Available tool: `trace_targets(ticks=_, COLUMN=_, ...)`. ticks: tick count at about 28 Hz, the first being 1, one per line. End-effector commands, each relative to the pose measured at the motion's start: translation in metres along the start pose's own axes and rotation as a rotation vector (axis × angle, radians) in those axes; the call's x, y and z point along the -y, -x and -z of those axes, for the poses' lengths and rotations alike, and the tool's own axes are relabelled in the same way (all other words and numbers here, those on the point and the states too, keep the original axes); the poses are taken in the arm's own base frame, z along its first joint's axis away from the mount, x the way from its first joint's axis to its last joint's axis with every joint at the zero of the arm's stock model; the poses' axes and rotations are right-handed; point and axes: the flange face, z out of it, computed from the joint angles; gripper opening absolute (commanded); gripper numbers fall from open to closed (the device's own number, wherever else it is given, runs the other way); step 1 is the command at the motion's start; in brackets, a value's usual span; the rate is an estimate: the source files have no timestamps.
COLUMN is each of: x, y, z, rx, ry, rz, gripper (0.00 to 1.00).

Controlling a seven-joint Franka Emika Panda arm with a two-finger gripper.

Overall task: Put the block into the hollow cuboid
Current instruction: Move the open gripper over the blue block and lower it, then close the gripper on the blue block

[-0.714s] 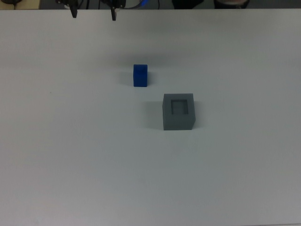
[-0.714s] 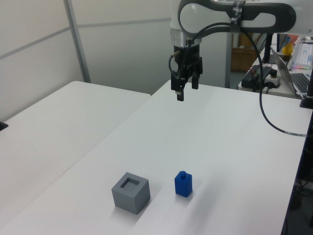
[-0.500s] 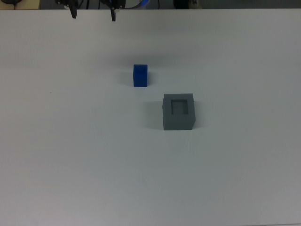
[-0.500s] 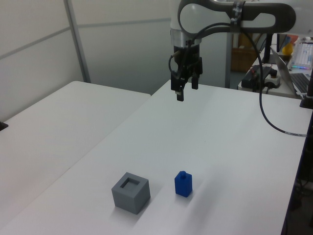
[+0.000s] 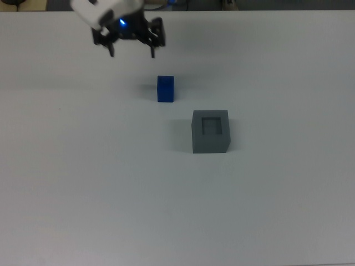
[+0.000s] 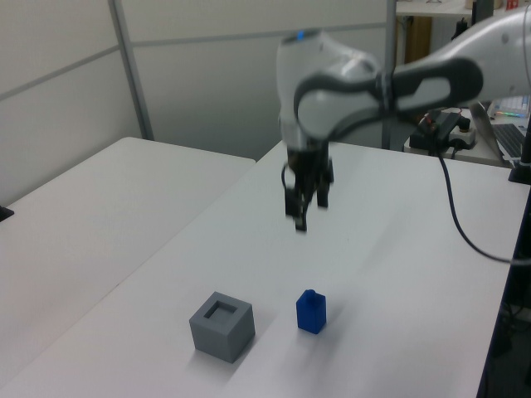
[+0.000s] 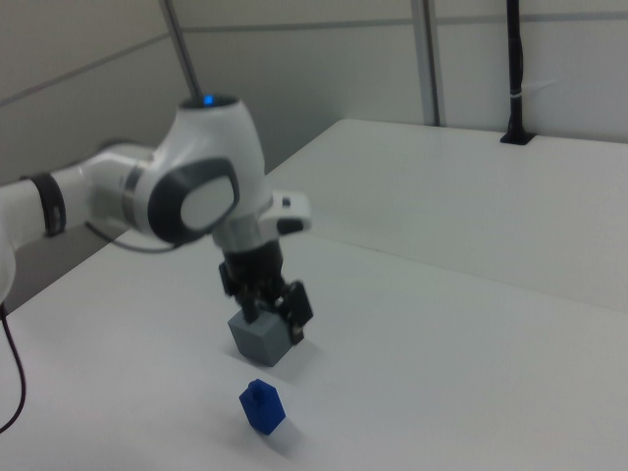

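The gripper (image 5: 132, 54) hangs above the table (image 5: 83, 183) with its two dark fingers (image 5: 153, 51) spread apart and holding nothing, pointing down. In the top view it sits up and to the left of the block (image 5: 165, 89), clear of it. The block stands upright on the table, untouched. The hollow cuboid (image 5: 211, 131) rests near the block, down and to its right in the top view, recess facing up.
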Motion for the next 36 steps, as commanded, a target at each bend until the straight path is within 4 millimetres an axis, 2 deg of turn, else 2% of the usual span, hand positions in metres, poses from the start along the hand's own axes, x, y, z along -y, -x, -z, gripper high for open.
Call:
trace_targets(ticks=1, x=0.017, y=0.018, z=-0.039, rx=0.011, ry=-0.006, rz=0.013, gripper=1.0)
trace_targets(ticks=3, x=0.019, y=0.023, z=-0.057, rx=0.038, ry=-0.004, rz=-0.015, gripper=1.0)
trace_targets(ticks=6, x=0.021, y=0.027, z=-0.072, rx=0.061, ry=-0.002, rz=-0.057, gripper=1.0)
trace_targets(ticks=8, x=0.032, y=0.027, z=-0.08, rx=0.066, ry=0.0, rz=-0.067, gripper=1.0)
trace_targets(ticks=9, x=0.041, y=0.026, z=-0.091, rx=0.066, ry=0.002, rz=-0.079, gripper=1.0)
trace_targets(ticks=14, x=0.049, y=0.015, z=-0.111, rx=0.045, ry=0.007, rz=-0.127, gripper=1.0)
trace_targets(ticks=17, x=0.062, y=0.014, z=-0.115, rx=0.044, ry=0.009, rz=-0.117, gripper=1.0)
trace_targets(ticks=22, x=0.073, y=0.012, z=-0.128, rx=0.063, ry=0.016, rz=-0.099, gripper=1.0)
trace_targets(ticks=27, x=0.072, y=0.008, z=-0.136, rx=0.07, ry=0.04, rz=-0.084, gripper=1.0)
trace_targets(ticks=33, x=0.069, y=0.003, z=-0.142, rx=0.071, ry=0.059, rz=-0.076, gripper=0.82)
trace_targets(ticks=36, x=0.069, y=0.002, z=-0.146, rx=0.078, ry=0.062, rz=-0.075, gripper=0.82)
